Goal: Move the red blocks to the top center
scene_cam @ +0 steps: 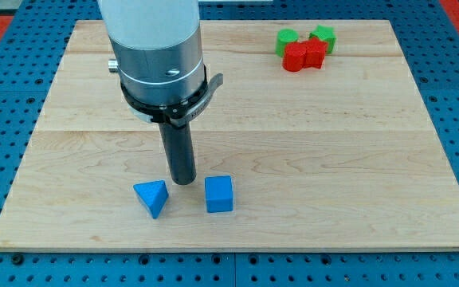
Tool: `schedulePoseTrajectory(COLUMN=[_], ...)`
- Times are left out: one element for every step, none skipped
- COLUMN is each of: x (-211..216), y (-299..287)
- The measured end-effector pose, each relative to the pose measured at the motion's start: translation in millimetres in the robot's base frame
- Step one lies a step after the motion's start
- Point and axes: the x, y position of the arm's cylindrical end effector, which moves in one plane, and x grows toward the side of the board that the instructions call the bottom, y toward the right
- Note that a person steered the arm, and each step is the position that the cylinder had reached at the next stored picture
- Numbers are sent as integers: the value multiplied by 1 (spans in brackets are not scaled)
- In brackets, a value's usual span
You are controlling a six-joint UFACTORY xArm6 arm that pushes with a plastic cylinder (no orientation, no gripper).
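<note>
Two red blocks sit together at the view's top right: a red round block and a red cube-like block touching it on its right. My tip rests on the board far from them, at the lower left of centre. It stands just above the gap between a blue triangular block and a blue cube.
Two green blocks lie just behind the red ones: a green block on the left and a green star-like block on the right. The wooden board lies on a blue pegboard table.
</note>
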Motion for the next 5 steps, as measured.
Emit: schedulePoseTrajectory(x=[0, -19, -50, -78, -105], y=[0, 16, 32, 113, 166])
